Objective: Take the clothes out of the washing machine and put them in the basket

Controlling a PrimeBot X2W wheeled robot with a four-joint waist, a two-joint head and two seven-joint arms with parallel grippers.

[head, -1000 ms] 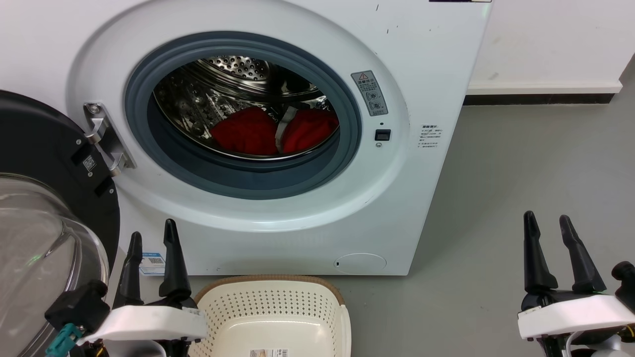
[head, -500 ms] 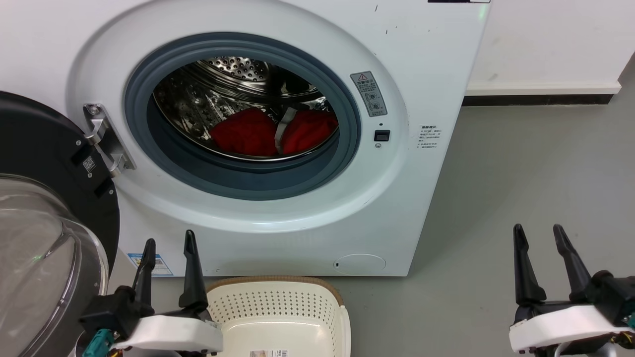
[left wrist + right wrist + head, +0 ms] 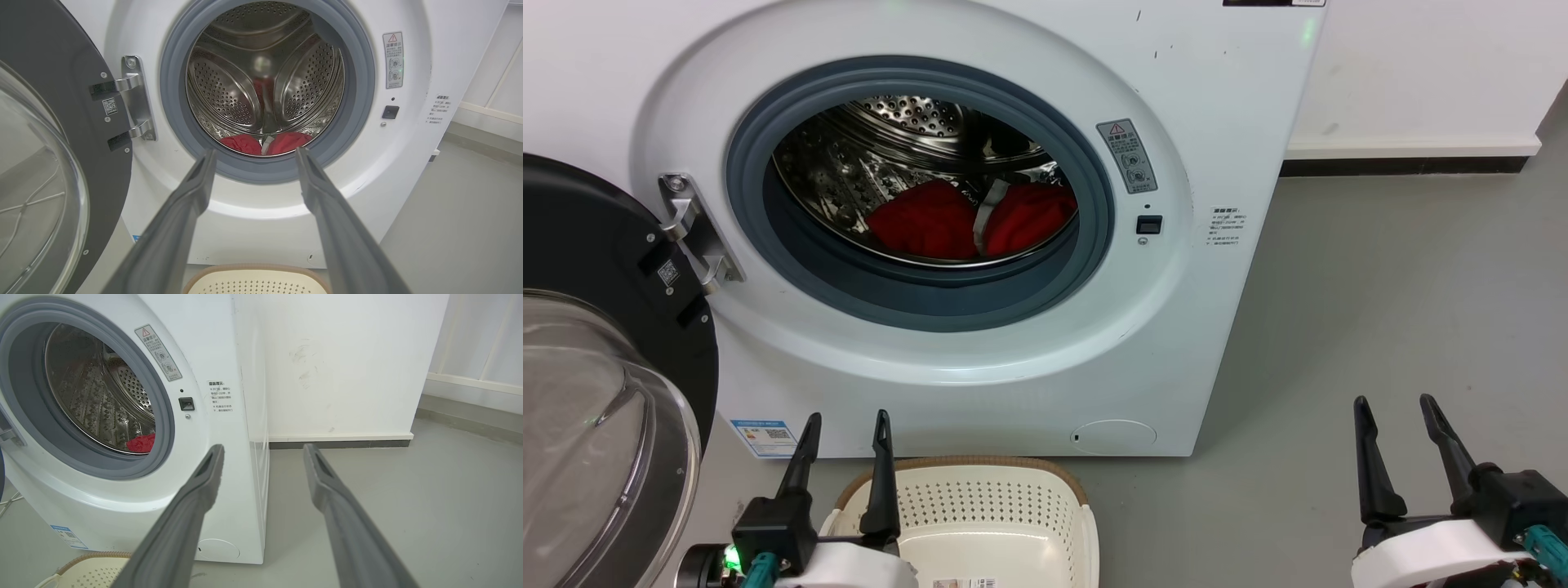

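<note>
The red clothes (image 3: 968, 219) with a pale strip lie at the bottom of the steel drum of the white washing machine (image 3: 1217, 106), whose door (image 3: 596, 343) hangs open at the left. They also appear low in the drum as red clothes (image 3: 261, 143) and a red patch of clothes (image 3: 141, 443). The cream basket (image 3: 980, 506) with a brown rim stands on the floor before the machine. My left gripper (image 3: 847, 418) is open at the basket's left rim, empty. My right gripper (image 3: 1394, 402) is open over bare floor to the right, empty.
Grey floor (image 3: 1380, 286) stretches right of the machine to a white wall with a dark skirting (image 3: 1405, 166). The open door's glass bowl (image 3: 580, 441) bulges at the far left, close to my left arm.
Both grippers have sunk lower in the head view. The left one has also shifted right, to the basket's left rim. The clothes and basket have not moved.
</note>
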